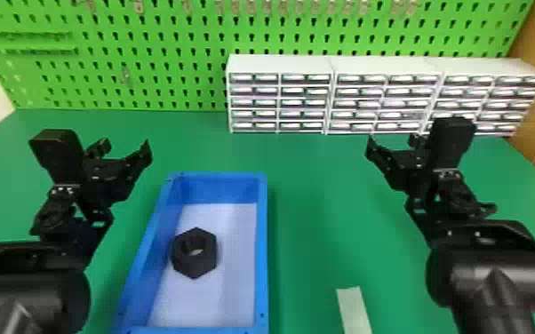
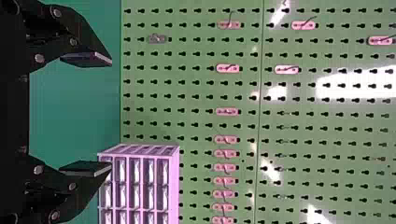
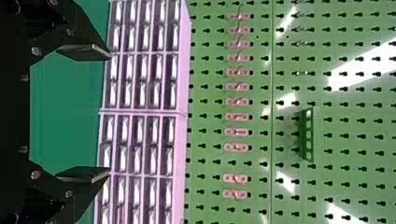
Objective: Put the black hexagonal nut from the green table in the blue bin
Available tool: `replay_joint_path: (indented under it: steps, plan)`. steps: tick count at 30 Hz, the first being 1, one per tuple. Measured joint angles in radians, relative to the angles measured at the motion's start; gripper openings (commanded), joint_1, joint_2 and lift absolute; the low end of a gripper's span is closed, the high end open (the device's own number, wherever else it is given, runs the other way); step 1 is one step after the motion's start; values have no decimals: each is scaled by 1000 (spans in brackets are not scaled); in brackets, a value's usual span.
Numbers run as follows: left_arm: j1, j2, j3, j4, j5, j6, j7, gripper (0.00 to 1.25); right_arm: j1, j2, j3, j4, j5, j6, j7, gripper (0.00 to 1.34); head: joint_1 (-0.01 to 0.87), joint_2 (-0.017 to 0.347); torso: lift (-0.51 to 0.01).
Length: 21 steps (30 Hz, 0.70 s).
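Observation:
The black hexagonal nut (image 1: 194, 253) lies on the pale floor of the blue bin (image 1: 261, 248), close to the bin's left wall, its hole facing up. In the head view my left gripper (image 1: 122, 149) stands open above the green table (image 1: 311, 200), to the left of the bin's far end. My right gripper (image 1: 391, 144) is open on the right side, well apart from the bin. In the left wrist view the left gripper (image 2: 100, 113) has nothing between its spread fingers. The right gripper (image 3: 100, 113) is likewise spread and holds nothing in the right wrist view.
White drawer cabinets (image 1: 280, 64) line the table's back right, in front of the green pegboard (image 1: 169, 53). A pale strip (image 1: 353, 308) lies on the table near the front, right of the bin.

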Motion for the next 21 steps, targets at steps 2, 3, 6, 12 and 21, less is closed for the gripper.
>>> replay_joint_path:
  steps: [2,3,6,12,21]
  plan:
    - [-3,0,-5,5,0,0,0,787,13,0,-4,0,4,-12,-7,939,686,52,-97]
    - [-5,0,-7,7,0,0,0,787,18,0,-6,0,5,-17,-12,939,686,52,-97]
    - [-10,0,-16,14,0,-1,0,787,35,1,-11,3,7,-35,-23,939,686,52,-97]
    - [-16,0,-30,29,-1,-2,0,787,55,1,-14,3,7,-56,-45,939,686,52,-97]
    - [-23,0,-46,50,0,-3,0,787,66,1,-33,3,11,-47,-49,939,686,52,-97]
